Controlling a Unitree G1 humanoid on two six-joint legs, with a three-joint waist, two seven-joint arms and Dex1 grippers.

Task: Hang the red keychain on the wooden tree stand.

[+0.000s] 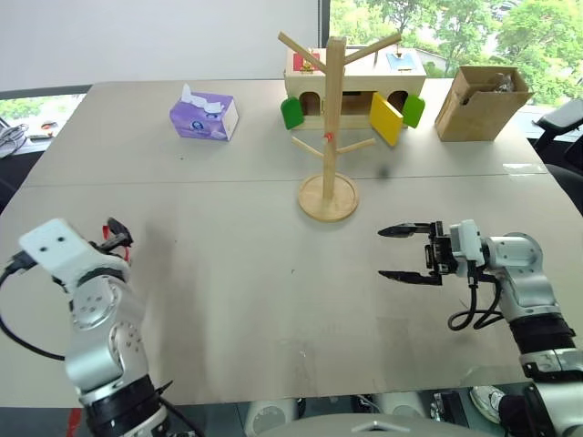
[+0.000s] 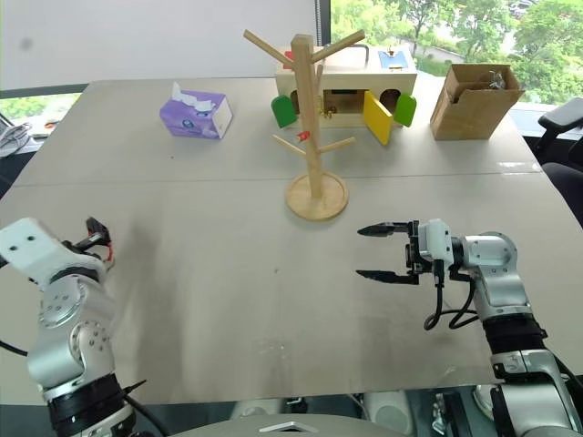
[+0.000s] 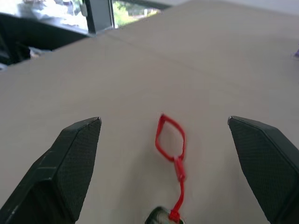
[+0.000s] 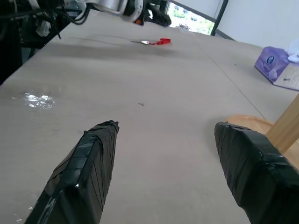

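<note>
Currently, in your left eye view: the wooden tree stand (image 1: 329, 137) is upright near the table's (image 1: 228, 273) middle, with the house-shaped box (image 1: 353, 91) just behind it, a purple tissue box (image 1: 204, 116) well to its left and a cardboard box (image 1: 480, 103) well to its right. Your right gripper (image 1: 406, 255), fingers apart and empty, sits right of the stand's base, nearer the robot. Your left gripper (image 1: 117, 238) is well left of the stand.

Left wrist view: the red keychain (image 3: 171, 154) lies flat on the table between the widely parted fingers (image 3: 70, 163), touching neither. The strap loop looks soft and light, likely to flop; its metal key end is the stiffer part, so pinch there, leaving the loop free for a peg.

Right wrist view: the keychain lies far from the stand's base (image 4: 252, 123), just beside the left gripper.
</note>
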